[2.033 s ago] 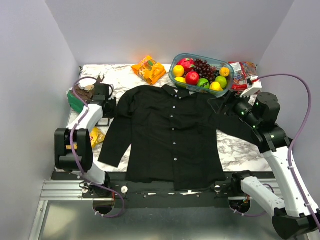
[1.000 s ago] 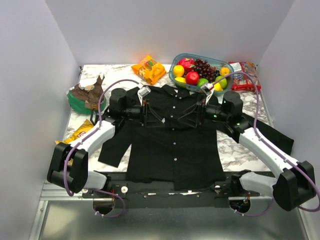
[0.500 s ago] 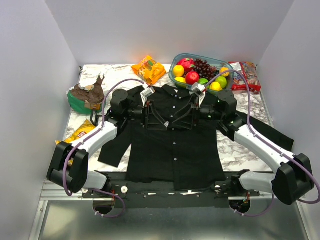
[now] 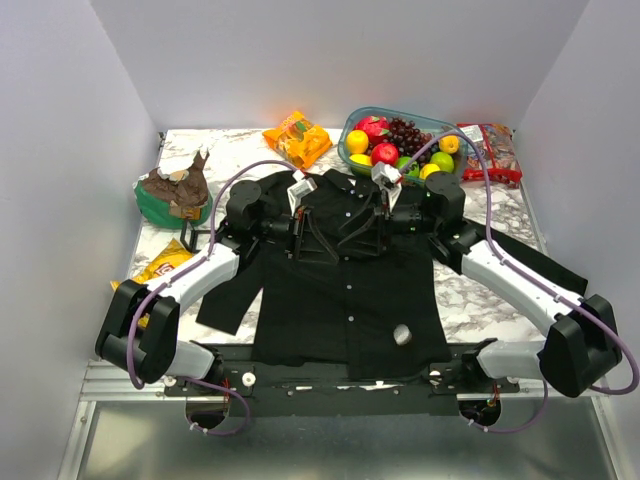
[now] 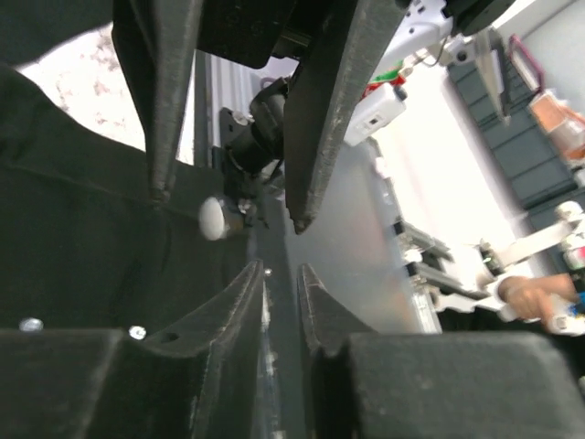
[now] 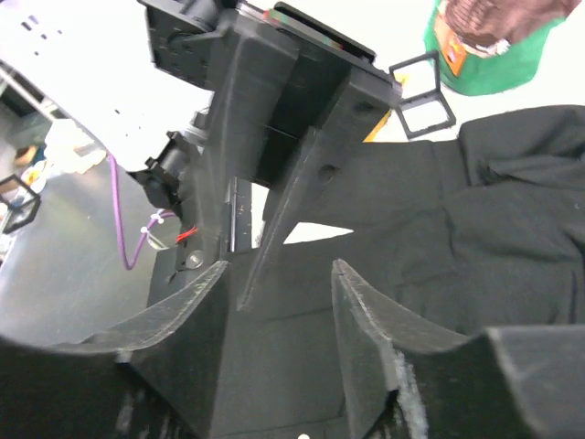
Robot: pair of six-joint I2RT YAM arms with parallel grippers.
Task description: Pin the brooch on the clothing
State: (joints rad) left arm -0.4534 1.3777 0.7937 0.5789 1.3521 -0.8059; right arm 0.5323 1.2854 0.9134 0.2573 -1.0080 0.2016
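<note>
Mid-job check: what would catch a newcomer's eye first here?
Both arms meet nose to nose over the chest of the black shirt, left gripper nearly closed and right gripper part open, both holding nothing. The pale brooch lies on the shirt near the hem, on the right arm's side. Behind, a tub of bright fruit stands out.

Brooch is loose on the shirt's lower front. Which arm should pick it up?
Right, probably. The brooch lies on the shirt right of the button row, that arm's side. The right gripper is part open and the left gripper nearly closed at the chest; left would cross over.
</note>
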